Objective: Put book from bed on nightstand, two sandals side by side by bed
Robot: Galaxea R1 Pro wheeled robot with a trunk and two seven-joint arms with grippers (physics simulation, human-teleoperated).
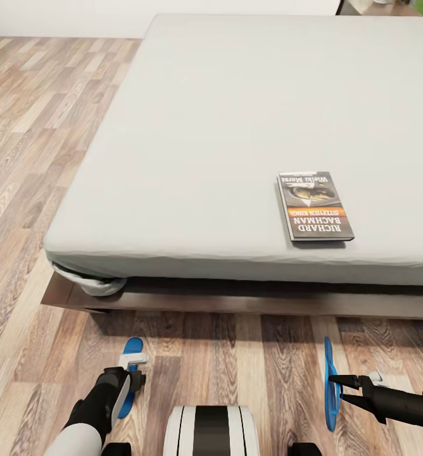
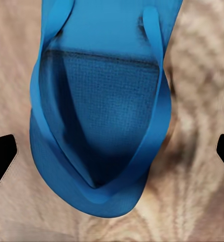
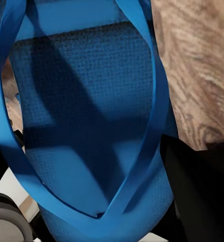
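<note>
Right jaws (image 1: 335, 382): clenched on blue flip-flop sandal (image 1: 329, 386), held on edge above wood-plank floor (image 1: 249, 367), likely for placing beside bed (image 1: 249, 126).
Left jaws (image 1: 133, 373): released, straddling second sandal (image 2: 99, 116) flat on floor.
Paperback book (image 1: 315, 206): on mattress, well beyond both jaws, unmoved.

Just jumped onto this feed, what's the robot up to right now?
It stands at the foot of the bed, working on the two blue sandals. The right pincer is closed on one sandal, holding it tipped up on its edge over the wood floor. The left pincer is open above the other sandal, which lies flat on the floor. The book is untouched on the mattress near the foot edge.
</note>
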